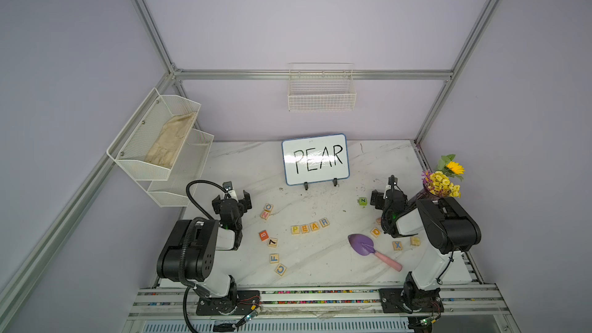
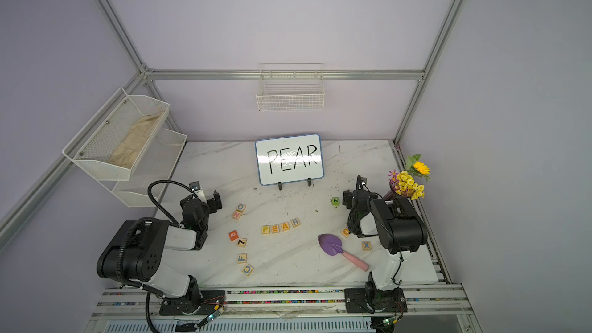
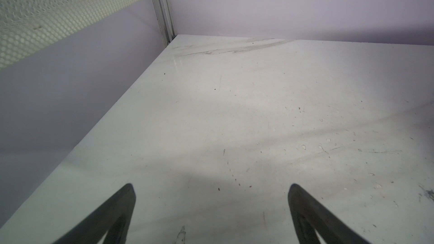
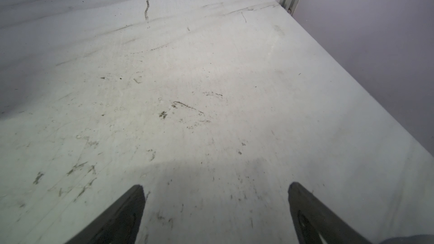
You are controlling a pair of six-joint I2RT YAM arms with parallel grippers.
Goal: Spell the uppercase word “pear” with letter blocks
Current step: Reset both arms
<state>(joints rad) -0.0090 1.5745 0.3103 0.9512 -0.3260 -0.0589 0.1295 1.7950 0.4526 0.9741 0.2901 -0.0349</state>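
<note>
Since the four letter blocks [image 1: 309,227] already lie in a close, slightly slanted row near the middle of the counter [image 1: 320,264], reading P, E, A, R like the whiteboard [image 1: 315,159] behind them, the spelling looks done. The left gripper [image 3: 211,186] and right gripper [image 4: 216,185] gape wide and empty over bare counter, well apart from the row. Next, probably just leave it alone. The blocks are pale wooden cubes: yellow P and E, orange A, blue R.
</note>
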